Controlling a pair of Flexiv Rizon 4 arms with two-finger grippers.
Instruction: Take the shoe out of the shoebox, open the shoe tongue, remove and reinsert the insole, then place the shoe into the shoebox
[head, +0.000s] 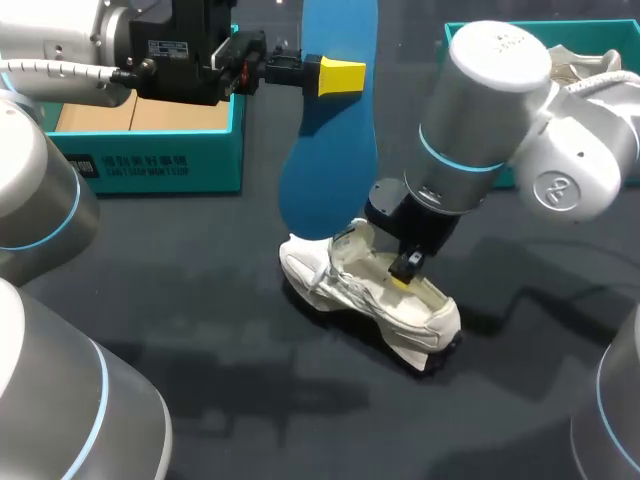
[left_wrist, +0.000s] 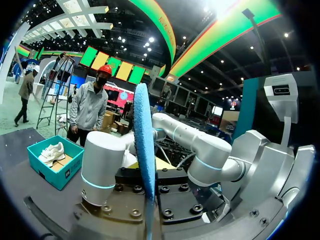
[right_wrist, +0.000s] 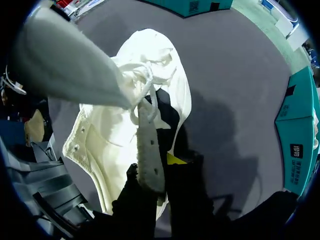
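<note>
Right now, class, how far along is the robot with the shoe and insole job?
Done: the shoe sits out on the table, and the blue insole is out. In hand: the left end effector holds the insole up in the air, while the right end effector grips the eyelet flap at the shoe's opening. Left: put the insole back in, then set the shoe into the shoebox.
</note>
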